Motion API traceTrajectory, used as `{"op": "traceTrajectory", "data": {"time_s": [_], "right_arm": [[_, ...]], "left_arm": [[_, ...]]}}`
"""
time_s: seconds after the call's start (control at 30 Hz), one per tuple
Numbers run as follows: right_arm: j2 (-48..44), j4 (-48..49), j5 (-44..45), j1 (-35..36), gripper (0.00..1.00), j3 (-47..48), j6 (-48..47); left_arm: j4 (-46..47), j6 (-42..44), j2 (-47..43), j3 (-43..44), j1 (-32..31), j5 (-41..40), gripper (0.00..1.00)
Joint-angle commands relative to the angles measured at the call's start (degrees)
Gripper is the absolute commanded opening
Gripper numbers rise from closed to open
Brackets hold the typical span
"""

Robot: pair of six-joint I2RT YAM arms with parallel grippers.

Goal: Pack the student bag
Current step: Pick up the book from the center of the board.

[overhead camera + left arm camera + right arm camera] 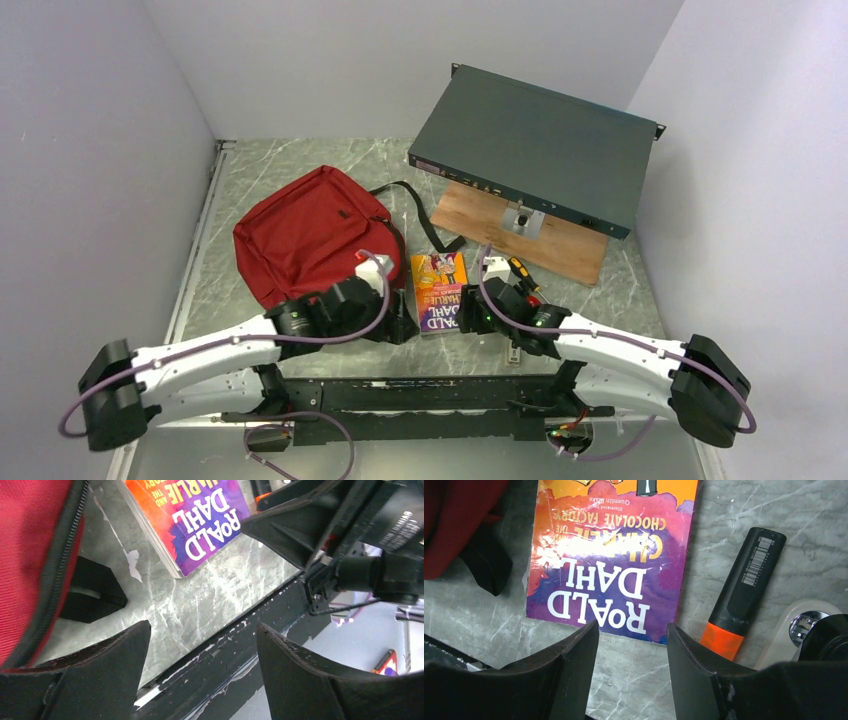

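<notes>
The dark red student bag [310, 232] lies flat on the marble table, left of centre, its zip edge in the left wrist view [30, 555]. A Roald Dahl paperback [439, 290] lies to its right; it also shows in both wrist views [200, 515] [614, 555]. An orange-and-black highlighter [741, 595] lies right of the book. My left gripper [400, 325] is open and empty at the bag's near right corner. My right gripper [470, 318] is open and empty at the book's right edge.
A flat dark teal metal box [535, 145] rests tilted on a wooden board [520, 235] at the back right. A white rounded object [796, 630] lies by the highlighter. A black strap end [486, 562] lies beside the book. The black mounting rail [420, 395] runs along the near edge.
</notes>
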Motion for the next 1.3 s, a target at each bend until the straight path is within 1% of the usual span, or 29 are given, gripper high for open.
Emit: {"op": "traceTrajectory", "data": {"time_s": [0.0, 0.07, 0.13, 0.2, 0.37, 0.6, 0.67, 0.77, 0.93, 1.0, 1.07, 1.17, 1.27], "right_arm": [[-2.41, 5.52, -4.01, -1.77, 0.54, -2.15, 1.75], [-2.5, 6.26, -4.47, -2.75, 0.53, -2.91, 1.74], [-2.27, 6.82, -4.65, -3.57, 0.53, -3.16, 1.27], [-1.73, 7.41, -4.57, -4.12, 0.52, -3.18, 0.55], [0.28, 9.06, -5.0, -5.56, 0.49, -3.5, -0.78], [2.56, 11.48, -7.61, -6.73, 0.46, -5.19, -0.1], [3.0, 13.37, -8.23, -6.9, 0.45, -5.75, 0.24], [3.58, 14.13, -9.28, -7.02, 0.44, -6.4, 0.67], [4.67, 15.37, -10.61, -7.08, 0.43, -7.28, 1.19], [5.26, 15.75, -11.1, -7.11, 0.42, -7.39, 1.27], [5.91, 16.13, -11.53, -7.11, 0.42, -7.43, 1.36], [6.33, 15.89, -12.16, -7.11, 0.4, -7.24, 1.21], [5.21, 14.76, -12.94, -7.09, 0.41, -6.9, 0.48]], "left_arm": [[3.28, -12.13, 8.22, 4.23, -5.56, -15.1, 0.79], [2.75, -16.13, 12.41, 5.14, -5.96, -17.63, 0.77], [2.91, -17.78, 15.92, 6.2, -6.38, -19.66, 0.75], [2.35, -19.95, 18.84, 7.13, -6.42, -20.53, 0.75], [5.92, -20.41, 23.95, 8.04, -6.35, -21.0, 0.7], [11.18, -20.15, 30.9, 10.2, -5.13, -15.77, 0.63], [12.52, -19.96, 32.67, 10.52, -4.14, -14.02, 0.59], [14.74, -20.42, 35.01, 10.31, -2.22, -11.15, 0.58], [19.34, -18.45, 36.97, 10.04, -1.42, -8.12, 0.49], [19.03, -17.41, 36.86, 10.76, -1.41, -7.52, 0.44], [18.51, -15.5, 36.03, 11.5, -1.5, -7.17, 0.36], [16.42, -13.72, 34.25, 12.49, -1.59, -7.95, 0.28], [15.81, -12.47, 32.97, 12.55, -1.59, -8.16, 0.21]]}}
